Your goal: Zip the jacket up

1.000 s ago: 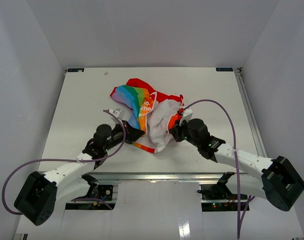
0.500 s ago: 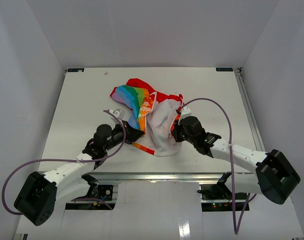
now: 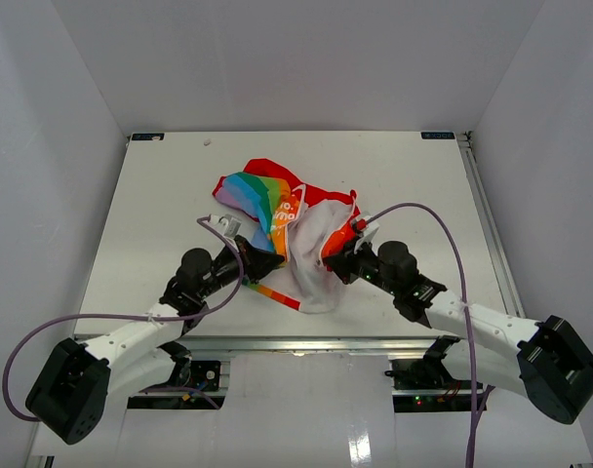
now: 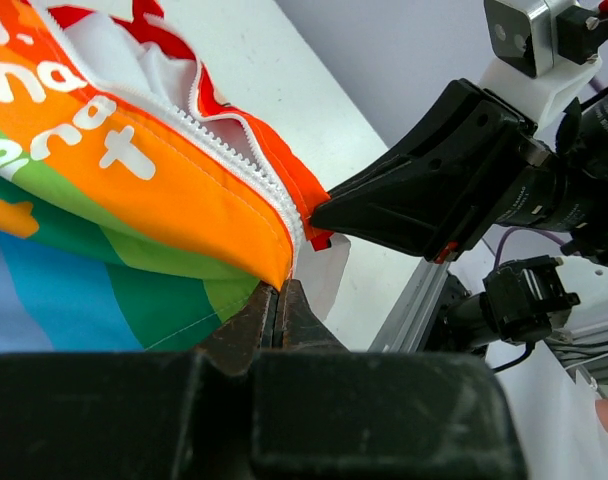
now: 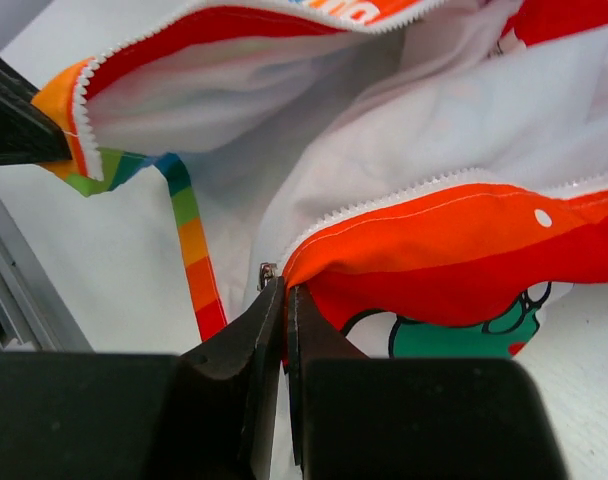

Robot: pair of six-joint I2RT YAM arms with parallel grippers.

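Note:
The jacket (image 3: 277,210) lies crumpled mid-table, unzipped, its rainbow panel to the left and white lining showing in the middle. My left gripper (image 3: 273,259) is shut on the bottom corner of the rainbow front edge (image 4: 234,215), right by its white zipper teeth (image 4: 239,165). My right gripper (image 3: 328,261) is shut on the bottom corner of the orange-red front edge (image 5: 434,250), beside the small metal zipper end (image 5: 267,271). Both held corners hang a little above the table, a short gap apart. The jacket (image 5: 314,140) gapes open between them.
The white table (image 3: 160,195) ends at a metal rail (image 3: 326,341) along the near edge, just below both grippers. Purple cables (image 3: 414,210) loop over each arm. A rainbow-striped hem strip (image 5: 192,250) trails down onto the table.
My right gripper has pulled its orange-red corner toward the near edge and slightly left, stretching the white lining downward. The left gripper keeps its grip and has risen a little.

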